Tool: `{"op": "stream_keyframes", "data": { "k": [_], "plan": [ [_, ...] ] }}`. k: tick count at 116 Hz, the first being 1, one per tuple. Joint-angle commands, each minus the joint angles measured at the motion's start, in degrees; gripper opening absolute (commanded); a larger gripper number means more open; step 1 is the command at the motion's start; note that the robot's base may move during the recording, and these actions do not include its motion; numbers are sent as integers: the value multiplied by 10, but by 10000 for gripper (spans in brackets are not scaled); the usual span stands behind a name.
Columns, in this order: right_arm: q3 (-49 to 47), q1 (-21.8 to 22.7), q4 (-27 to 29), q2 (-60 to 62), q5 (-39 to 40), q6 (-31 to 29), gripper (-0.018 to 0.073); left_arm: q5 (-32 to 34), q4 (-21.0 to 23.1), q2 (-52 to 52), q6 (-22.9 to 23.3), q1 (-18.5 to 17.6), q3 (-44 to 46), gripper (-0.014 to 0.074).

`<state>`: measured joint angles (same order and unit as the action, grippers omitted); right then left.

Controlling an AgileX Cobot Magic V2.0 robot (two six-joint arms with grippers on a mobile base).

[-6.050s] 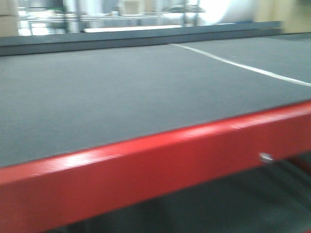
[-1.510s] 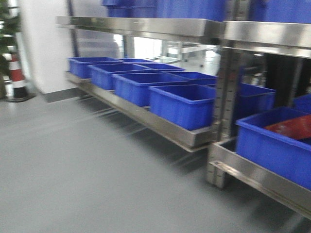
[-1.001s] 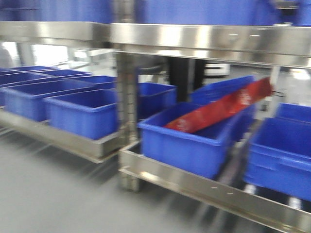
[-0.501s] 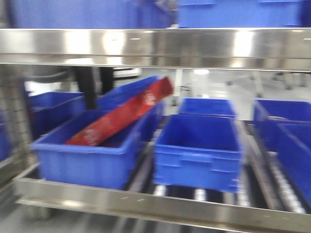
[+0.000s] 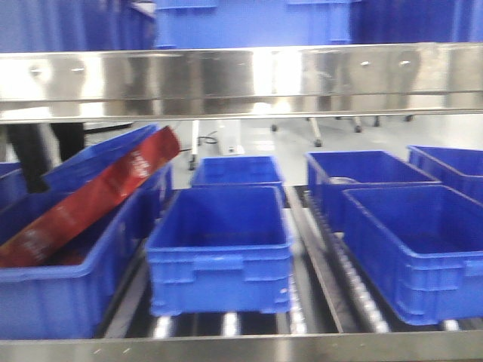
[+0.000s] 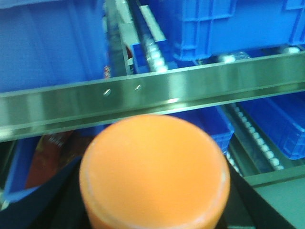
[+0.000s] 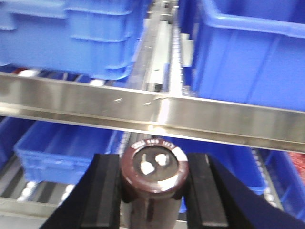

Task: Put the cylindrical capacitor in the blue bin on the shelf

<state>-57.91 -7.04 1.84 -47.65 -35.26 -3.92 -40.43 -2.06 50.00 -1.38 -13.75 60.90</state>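
Steel rail stands between me and the blue bin [image 6: 228, 24]
My left gripper [image 6: 155, 200] clenches the cylindrical capacitor [image 6: 153, 167], bottom centre (my right gripper [image 7: 153, 195] clamps a dark brown cylinder [image 7: 153, 168]). Rising carelessly could knock it against the shelf [image 6: 190, 90].

no text is legible in any view. red package [image 5: 83, 200] in a blue bin [image 5: 45, 302], front view: white print, too blurred to read. dark brown cylinder [image 7: 153, 167], right wrist view: pale characters around the top rim, too small to read. cylindrical capacitor [image 6: 153, 171], left wrist view: only its plain orange end face shows.
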Motion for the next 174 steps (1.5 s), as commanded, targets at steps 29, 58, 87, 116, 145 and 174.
{"op": "stream_keyframes", "data": {
  "k": [29, 58, 87, 116, 145, 174],
  "plan": [
    [-5, -1, -4, 3, 15, 0, -162, 12, 3, -1, 0, -4, 1, -111],
    [-5, -1, -4, 3, 15, 0, -162, 12, 2, -1, 0, -4, 1, -111],
    [-5, -1, -4, 3, 15, 0, -162, 12, 2, -1, 0, -4, 1, -111],
    [-5, -1, -4, 3, 15, 0, -162, 12, 2, -1, 0, -4, 1, -111],
    [-5, -1, -4, 3, 15, 0, -162, 12, 2, -1, 0, -4, 1, -111],
    [-5, -1, -4, 3, 15, 0, -162, 12, 2, -1, 0, -4, 1, -111]
  ]
}}
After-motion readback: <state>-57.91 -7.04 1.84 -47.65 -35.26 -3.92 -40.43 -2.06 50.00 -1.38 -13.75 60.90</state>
